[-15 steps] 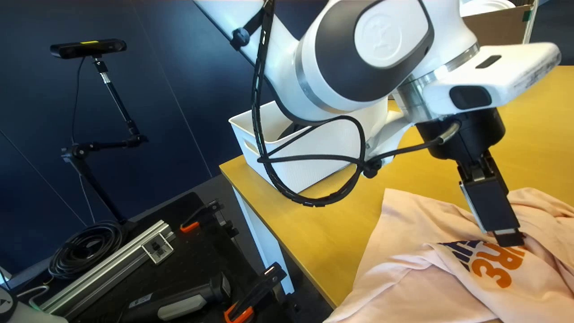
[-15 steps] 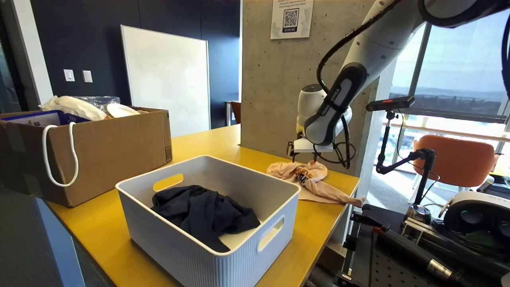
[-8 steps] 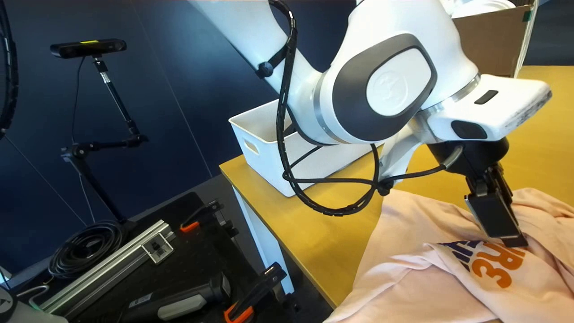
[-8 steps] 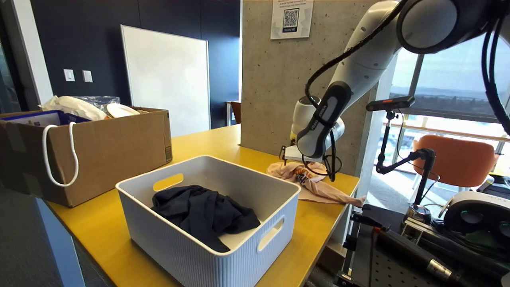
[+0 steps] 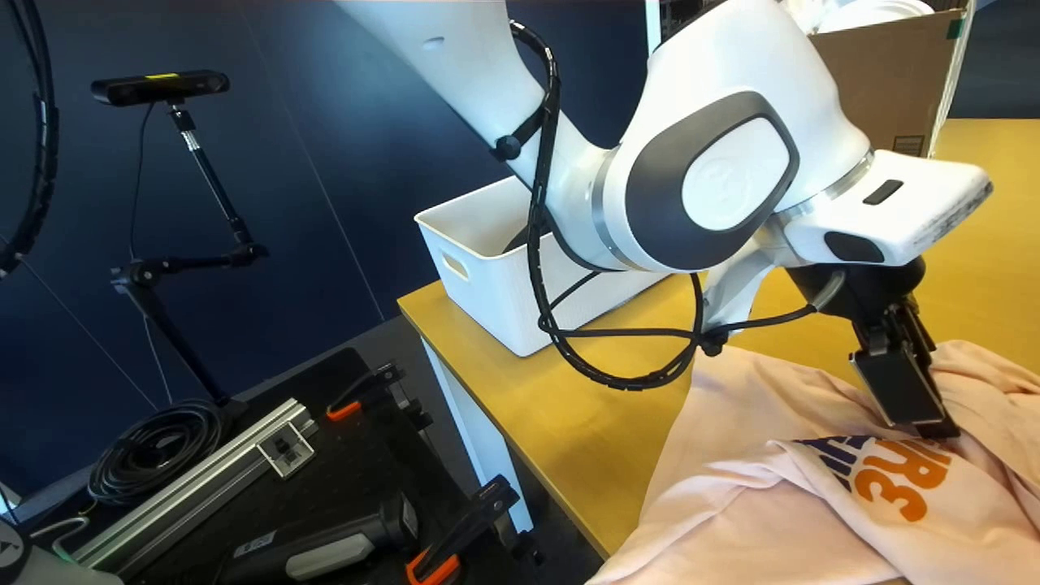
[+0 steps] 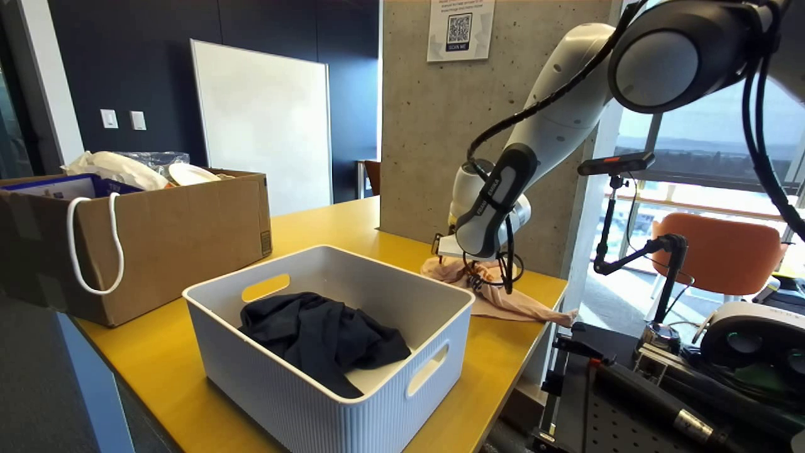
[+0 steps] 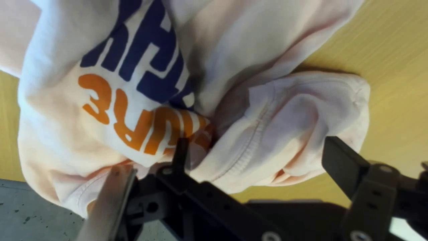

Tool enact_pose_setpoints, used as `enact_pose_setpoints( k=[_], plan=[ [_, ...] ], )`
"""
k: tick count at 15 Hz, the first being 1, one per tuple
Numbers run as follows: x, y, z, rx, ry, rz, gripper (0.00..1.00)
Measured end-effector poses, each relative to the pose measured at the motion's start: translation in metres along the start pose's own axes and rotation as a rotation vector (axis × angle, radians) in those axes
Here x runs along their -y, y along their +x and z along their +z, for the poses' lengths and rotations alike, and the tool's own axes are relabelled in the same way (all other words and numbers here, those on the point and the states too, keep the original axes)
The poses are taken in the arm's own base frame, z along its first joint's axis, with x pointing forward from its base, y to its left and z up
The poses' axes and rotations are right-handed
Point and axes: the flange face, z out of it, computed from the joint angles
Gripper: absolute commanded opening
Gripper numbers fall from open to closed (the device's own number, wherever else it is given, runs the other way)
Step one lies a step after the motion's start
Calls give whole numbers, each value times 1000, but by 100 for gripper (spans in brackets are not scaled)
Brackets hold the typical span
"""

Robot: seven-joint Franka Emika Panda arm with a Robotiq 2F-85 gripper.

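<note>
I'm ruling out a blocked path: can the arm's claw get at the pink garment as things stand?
Probably yes: the claw hangs open over the pink garment, and nothing visible blocks the way, though contact is hard to tell.

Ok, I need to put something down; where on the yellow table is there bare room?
The widest bare patch of table in view lies between the cardboard box, the pale bin and the concrete pillar. A smaller one shows between the bin and the pink garment. Crowded: the garment, with the open gripper over it, and the bin, holding dark cloth.
</note>
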Motion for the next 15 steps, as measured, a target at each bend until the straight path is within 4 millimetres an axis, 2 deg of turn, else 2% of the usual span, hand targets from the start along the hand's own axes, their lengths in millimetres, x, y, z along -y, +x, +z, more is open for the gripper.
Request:
enact_pose_setpoints(
  k=[2,6,11,15],
  plan=[
    [3,-2,4,-3,1,-4,69],
    [7,-4,9,-6,2,-9,37],
    [8,-4,10,-12,5,-4,1],
    [10,12,0,-57,25,-4,1]
  ],
)
